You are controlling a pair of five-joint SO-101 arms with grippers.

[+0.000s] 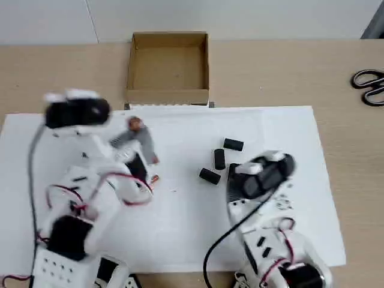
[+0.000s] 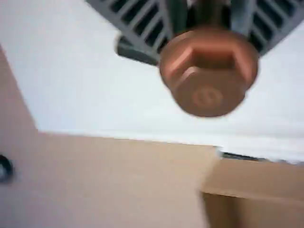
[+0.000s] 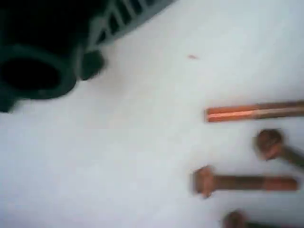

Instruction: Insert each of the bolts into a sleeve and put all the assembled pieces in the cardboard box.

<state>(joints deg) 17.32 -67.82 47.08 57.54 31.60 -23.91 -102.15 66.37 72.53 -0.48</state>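
Left wrist view: the copper-coloured, hex-flanged metal bolt [image 2: 206, 71] is clamped between the grey ribbed jaws of the left gripper [image 1: 138, 133]. Its head faces the camera and its shank runs back between the jaws, tip hidden. In the high view this bolt is held above the white paper sheet [image 1: 180, 228], with the open brown cardboard box [image 1: 168, 96] at about 1 o'clock from it.

The right gripper [image 1: 231, 177] lies at about 4 o'clock from the bolt, well apart from it. It is beside a short black cylindrical sleeve [image 3: 33, 71] whose bore faces the right wrist camera. Whether this gripper is closed on that sleeve cannot be told. Three spare black sleeves [image 1: 233, 144] lie at about 12 o'clock from the right gripper, and loose copper bolts [image 3: 242, 183] rest on the paper.

The step in hand is judged to be mating the held bolt with the sleeve.
- **Sleeve:** it should be gripped firmly before contact, since a round sleeve left free on paper would probably roll away.
- **Alignment:** the bore and the shank should share one line before any push, because a tilted entry would likely jam at the rim.
- **Grip on the bolt:** enough shank must project beyond the jaws to enter the bore.
- **Push:** it should be slow and end when the flange seats against the sleeve's end.
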